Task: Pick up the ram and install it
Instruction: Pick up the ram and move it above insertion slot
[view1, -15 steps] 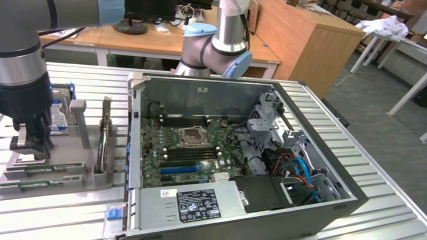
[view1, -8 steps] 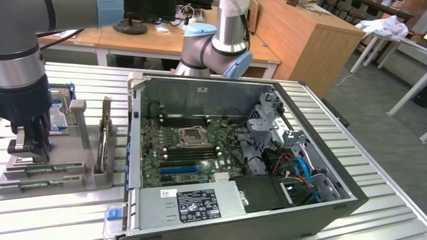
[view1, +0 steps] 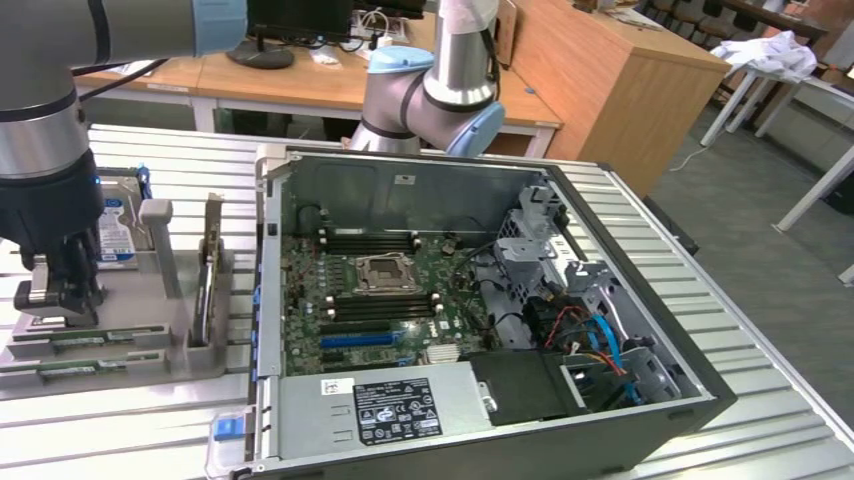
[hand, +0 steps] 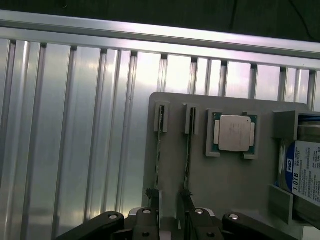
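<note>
Ram (hand: 188, 150), a narrow green stick standing on edge, lies directly below the claw (hand: 167, 196). The claw is partly open and pinches nothing. Its two dark fingertips (hand: 149, 193) hang over the near ends of this stick and of a second stick (hand: 158, 150) of the same kind. The pictures do not settle which of the two it is lined up with, or whether a tip touches either.

Both sticks sit in parallel slots of a flat grey tray (hand: 240, 192), just beside each other. A square processor chip (hand: 235, 132) with a silver cap rests in its own recess near them on the same tray. Past it, at the tray's edge, a silver hard drive (hand: 306, 172) with a blue-and-white label stands in a holder.

The tray lies on a ribbed metal table (hand: 75, 125). In the exterior view an open computer case (view1: 400, 185) lies on its side to the exterior view's right of the tray. Inside it is a green motherboard (view1: 310, 300) with an empty processor socket (view1: 387, 270). Long black memory slots (view1: 374, 240) with white end clips flank the socket, and no stick is seated in them. A grey power supply (view1: 387, 410) sits at the case's near end. Wooden desks (view1: 601, 70) stand behind the table.
</note>
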